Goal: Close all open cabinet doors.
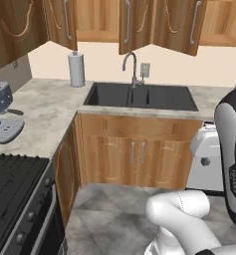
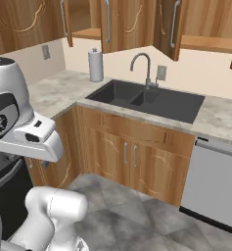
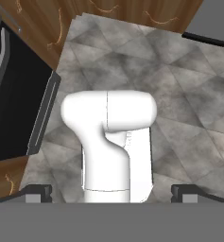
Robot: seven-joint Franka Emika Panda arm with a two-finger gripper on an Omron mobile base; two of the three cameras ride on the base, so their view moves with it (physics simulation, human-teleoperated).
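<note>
Cabinet doors (image 1: 177,22): several upper panels ajar above the sink (image 1: 142,97), tops cut off.
End effector (image 3: 111,194): fingertips wide apart, empty, over floor (image 3: 189,104).

Grey tiled floor (image 3: 189,108) is lying below the pincer (image 3: 111,191). Marble bench (image 1: 50,107) is carrying black sink (image 1: 139,97), faucet (image 1: 132,67), paper roll (image 1: 76,69); cream wall (image 1: 204,69) behind.

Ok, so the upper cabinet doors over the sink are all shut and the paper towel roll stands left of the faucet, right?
Not quite. The upper cabinet doors over the sink stand swung open, as the left base view shows. The paper towel roll does stand left of the faucet.
</note>
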